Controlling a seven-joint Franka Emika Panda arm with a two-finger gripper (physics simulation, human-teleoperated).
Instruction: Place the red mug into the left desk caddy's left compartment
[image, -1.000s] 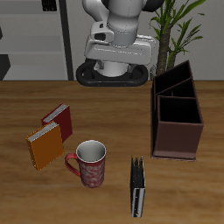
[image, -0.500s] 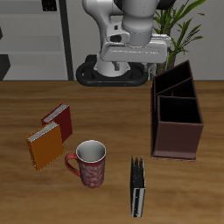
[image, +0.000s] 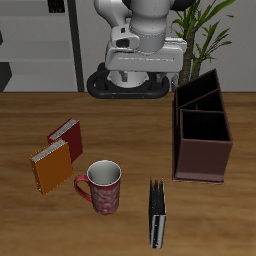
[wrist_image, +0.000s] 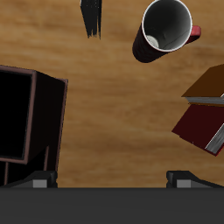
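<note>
Currently the red mug (image: 103, 187) stands upright on the wooden table (image: 120, 130) near its front edge, mouth up, loop handle pointing away from the left desk caddy (image: 202, 127). Nothing touches the mug. The wrist view shows it from above (wrist_image: 166, 28): white rim, light inside, a bit of the handle just visible at one side. The caddy sits well apart from the mug, farther back on the table, its long side running front to back; the taller slanted end is the one at the back, and inner dividers split it into open dark compartments, all looking bare from the exterior view. In the wrist view only one corner of the caddy (wrist_image: 31, 118) is seen, with a dark interior. A black book (image: 157, 212) stands upright just beside the mug, between it and the caddy's front end but closer to the front edge. On the mug's other side lie an orange book (image: 50, 166) and a dark red book (image: 66, 134), touching or nearly so. The arm is raised over the back of the table, far from the mug. The gripper's (wrist_image: 112, 178) two fingertips show only as small grey tips set wide apart at the frame edge, so the pincer is spread wide, holding nothing.
</note>
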